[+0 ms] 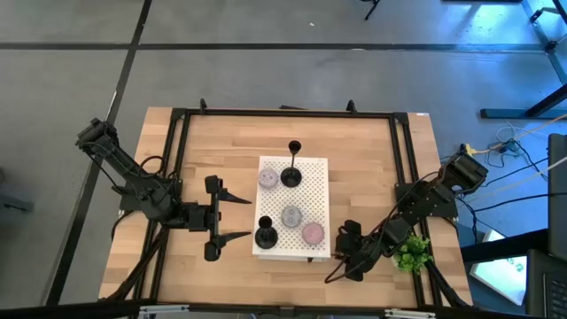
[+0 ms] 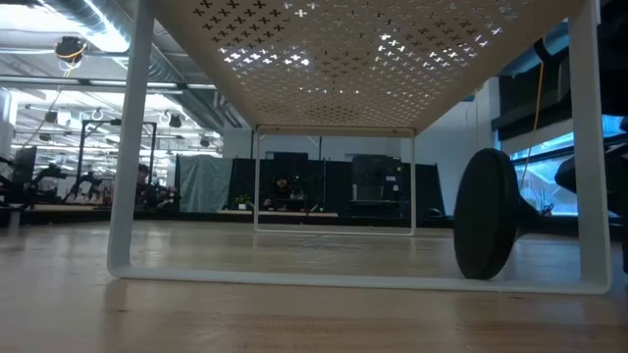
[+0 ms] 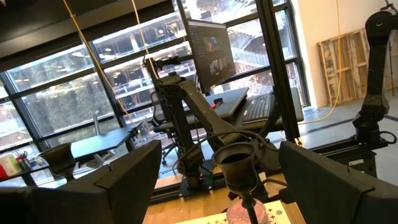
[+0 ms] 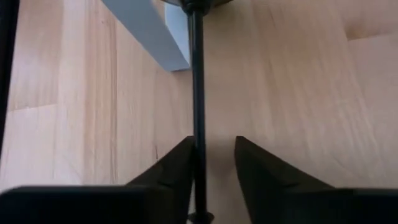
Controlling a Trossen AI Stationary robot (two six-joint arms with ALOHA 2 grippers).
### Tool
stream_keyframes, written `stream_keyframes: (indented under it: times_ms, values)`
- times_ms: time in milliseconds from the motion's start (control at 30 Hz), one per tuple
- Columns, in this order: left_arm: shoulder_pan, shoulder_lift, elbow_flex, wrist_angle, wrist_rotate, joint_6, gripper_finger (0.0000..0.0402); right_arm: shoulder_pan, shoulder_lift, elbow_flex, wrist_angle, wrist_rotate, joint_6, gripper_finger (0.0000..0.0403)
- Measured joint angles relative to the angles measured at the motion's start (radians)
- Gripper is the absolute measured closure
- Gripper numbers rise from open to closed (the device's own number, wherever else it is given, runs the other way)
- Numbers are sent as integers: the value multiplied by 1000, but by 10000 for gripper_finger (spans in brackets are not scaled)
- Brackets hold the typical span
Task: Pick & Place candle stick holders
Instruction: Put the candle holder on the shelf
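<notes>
Straddling fallen holder's stem: right fingers.

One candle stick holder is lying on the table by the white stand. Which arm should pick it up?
Right. The right tool straddles the stem of the lying candle stick holder, not yet clamped. The left tool sits open on the far side of the stand.

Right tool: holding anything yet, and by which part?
Right tool straddles the thin stem of a fallen candle stick holder; a firm hold cannot be told. Left tool is open, holding nothing.
</notes>
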Motion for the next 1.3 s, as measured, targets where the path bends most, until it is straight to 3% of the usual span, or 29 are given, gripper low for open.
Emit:
stream_keyframes:
  times_ms: [100, 300, 500, 900, 1300]
  values:
    - [0, 0, 0, 0, 0, 0, 80, -1, 0, 0, 0, -19, 14, 324]
    - [0, 0, 0, 0, 0, 0, 80, -22, -1, 1, 8, -154, 87, 388]
    - [0, 0, 0, 0, 0, 0, 80, -39, -14, -2, 17, -174, 109, 388]
    - [0, 0, 0, 0, 2, 0, 80, -83, -35, -4, -4, -16, 140, 389]
    - [0, 0, 0, 0, 4, 0, 80, -104, -38, -1, -71, -7, 242, 389]
